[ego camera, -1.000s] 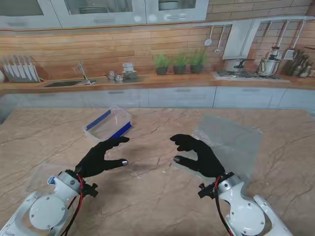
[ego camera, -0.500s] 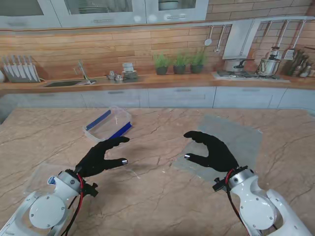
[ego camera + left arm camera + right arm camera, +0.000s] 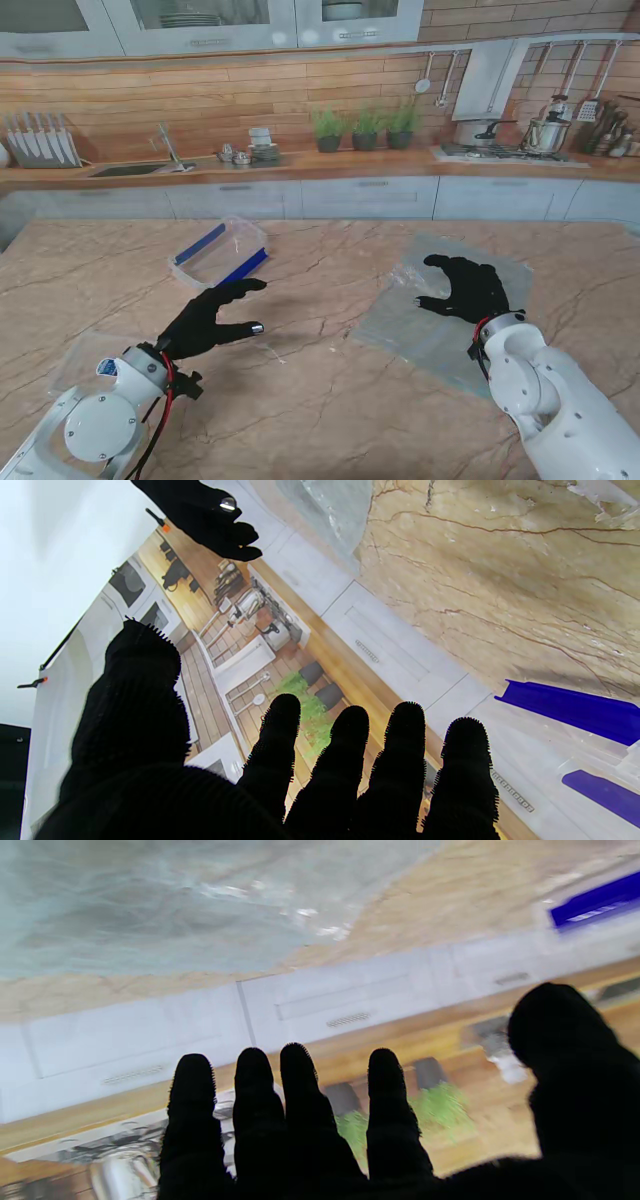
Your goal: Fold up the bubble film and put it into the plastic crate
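Honestly nothing readable anywhere here, no labels, brands or numbers. The only candidate is a small blue-and-white sticker (image 3: 104,367) on the left arm's wrist, lower left of the stand view, and it's way too tiny to make out

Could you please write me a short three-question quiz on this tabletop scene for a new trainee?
1. True or false: the left hand is holding the bubble film.
2. Which hand is over the bubble film? A) left hand B) right hand C) neither
3. Fill in: seen from the stand, the plastic crate lies on the robot's ____ side of the table.

Key
1. False: the left hand is open over bare table, apart from the film.
2. B: the right hand, fingers spread, is above the sheet; contact cannot be confirmed.
3. Left: the crate with blue trim sits farther from me than the left hand.
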